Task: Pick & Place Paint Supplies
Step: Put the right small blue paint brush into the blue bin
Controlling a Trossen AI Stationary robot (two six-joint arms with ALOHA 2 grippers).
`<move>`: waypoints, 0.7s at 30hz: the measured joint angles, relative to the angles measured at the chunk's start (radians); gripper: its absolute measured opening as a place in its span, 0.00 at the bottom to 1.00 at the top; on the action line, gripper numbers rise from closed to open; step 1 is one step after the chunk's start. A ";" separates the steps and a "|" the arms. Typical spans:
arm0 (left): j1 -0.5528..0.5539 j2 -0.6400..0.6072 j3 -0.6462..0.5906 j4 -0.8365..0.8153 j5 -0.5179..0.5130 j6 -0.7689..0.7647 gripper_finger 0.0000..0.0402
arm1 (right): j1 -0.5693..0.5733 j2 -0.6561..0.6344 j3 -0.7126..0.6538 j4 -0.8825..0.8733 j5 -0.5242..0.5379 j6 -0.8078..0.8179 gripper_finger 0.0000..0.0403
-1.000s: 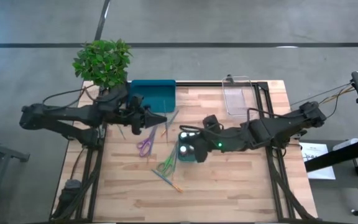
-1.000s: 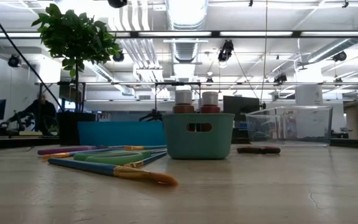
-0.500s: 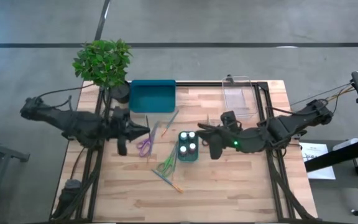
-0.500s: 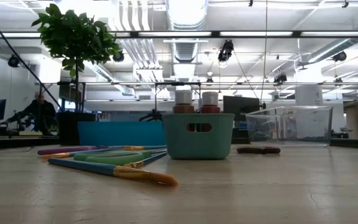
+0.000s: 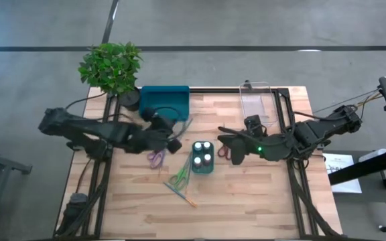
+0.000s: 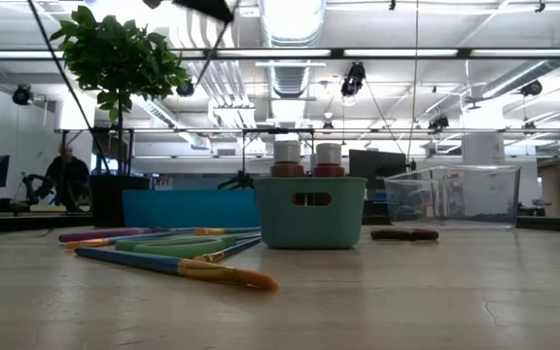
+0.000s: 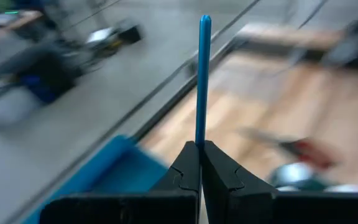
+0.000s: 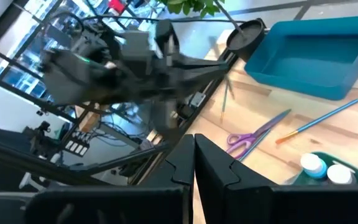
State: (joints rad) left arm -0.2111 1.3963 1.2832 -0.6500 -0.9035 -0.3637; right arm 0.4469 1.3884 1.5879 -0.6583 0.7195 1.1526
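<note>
My left gripper (image 5: 173, 140) hovers above the table, between the purple scissors (image 5: 156, 158) and the small teal basket (image 5: 203, 167), shut on a thin blue brush (image 7: 202, 81). Several white-capped pots (image 5: 203, 152) stand in that basket. My right gripper (image 5: 224, 143) is shut and holds nothing, just right of the basket, above the red scissors (image 5: 223, 154) that lie flat on the wood. Green scissors (image 5: 178, 176) and a brush (image 5: 181, 195) lie near the basket, and another brush (image 8: 316, 121) lies by the teal tray. My left gripper pinches the blue brush's handle (image 7: 199, 135) between its two shut fingers. The handle runs along the fingers and sticks straight out past their tips. The brush is lifted clear of the table; the end behind the fingers is hidden.
A teal tray (image 5: 165, 102) and a potted plant (image 5: 112, 67) stand at the far left. A clear tray (image 5: 256, 104) sits at the far right. Bare wood lies near the front edge (image 5: 246, 201). A person (image 6: 64, 175) sits in the room behind.
My left gripper swung from beside the teal tray toward the near-left, then right toward the basket. My right gripper drew back from above the basket toward the table's right and now hangs over the red scissors.
</note>
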 joint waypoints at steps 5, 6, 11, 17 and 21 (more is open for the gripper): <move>0.138 0.085 0.012 -0.059 -0.011 0.042 0.00 | 0.001 0.002 0.000 -0.011 0.010 0.000 0.02; 0.163 0.098 0.012 -0.058 -0.014 0.070 0.00 | 0.000 0.004 0.000 -0.010 0.014 0.000 0.02; 0.278 0.184 0.003 -0.059 -0.007 0.106 0.00 | 0.000 0.004 0.000 -0.019 0.016 -0.004 0.02; 0.334 0.311 -0.014 -0.041 -0.004 0.224 0.00 | 0.000 0.003 0.000 -0.019 0.040 -0.019 0.02; 0.354 0.384 -0.014 -0.042 -0.018 0.325 0.00 | 0.000 0.003 0.000 -0.019 0.043 -0.026 0.02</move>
State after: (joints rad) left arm 0.1427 1.7800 1.2694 -0.6922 -0.9214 -0.0388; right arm 0.4473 1.3914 1.5875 -0.6773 0.7624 1.1263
